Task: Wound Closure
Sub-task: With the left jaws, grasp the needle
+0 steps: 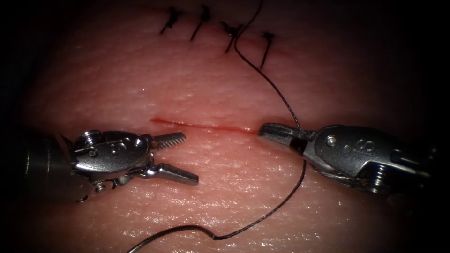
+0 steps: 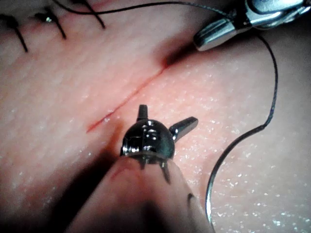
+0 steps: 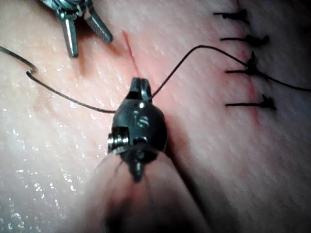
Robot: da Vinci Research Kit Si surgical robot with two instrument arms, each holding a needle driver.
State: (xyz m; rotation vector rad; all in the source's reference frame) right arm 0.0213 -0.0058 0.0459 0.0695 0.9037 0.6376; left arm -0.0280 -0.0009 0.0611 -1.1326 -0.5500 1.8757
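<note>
Bare tissue (image 1: 225, 93) is left open between the cut (image 1: 201, 125) and the stitches (image 1: 220, 28) at 12 o'clock; passage at 2 and 5 o'clock is crossed by thread (image 1: 276, 91); the needle (image 1: 173, 233) lies at 6 o'clock.

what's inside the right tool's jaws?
The right tool has shut jaws on the dark thread; the pinched stretch is covered. The curved steel needle lies loose on the pink tissue. The left tool holds nothing.

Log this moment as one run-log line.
left tool: open, holds nothing | right tool: shut on thread | needle: lying on tissue, not in it | cut: open | stitches: four
</note>
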